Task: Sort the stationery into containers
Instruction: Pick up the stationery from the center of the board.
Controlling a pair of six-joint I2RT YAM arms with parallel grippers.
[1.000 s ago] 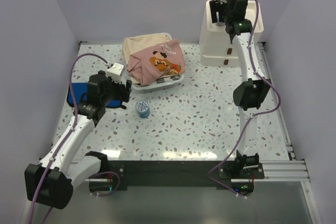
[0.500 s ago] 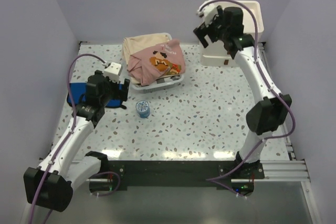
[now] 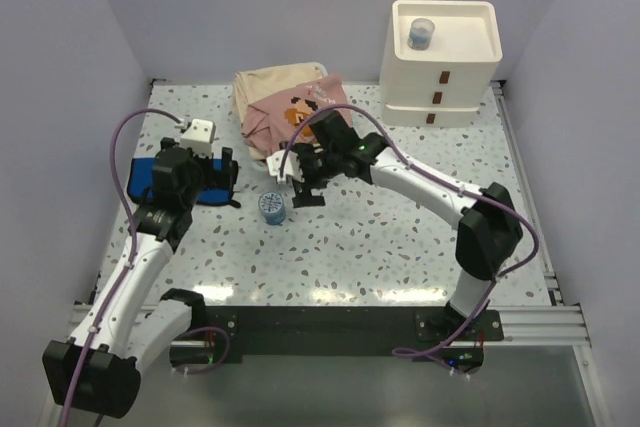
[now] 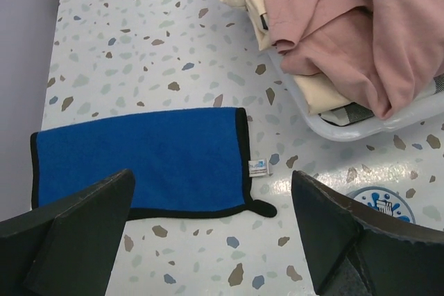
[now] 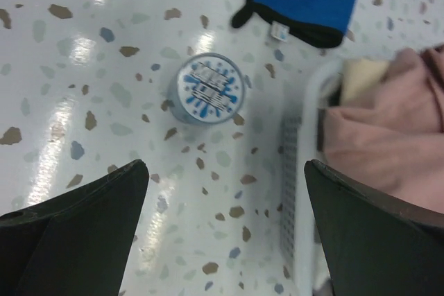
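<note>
You're in a robotics lab test cell: plain lilac walls [image 3: 250, 7] box in a white speckled bench [image 3: 400, 237], and a black metal rail [image 3: 330, 319] at its near edge carries two cabled white robot arms [image 3: 140, 257].

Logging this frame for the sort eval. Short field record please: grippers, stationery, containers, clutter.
left gripper: open, empty, over the blue cloth
right gripper: open, empty, close to the loose roll, not touching
loose roll: upright on the table, right of blue cloth, in front of basket
tray roll: in the top tray of the drawer unit
drawers: shut
basket: holds pink and beige clothes
unsorted stationery in view: loose roll only
</note>
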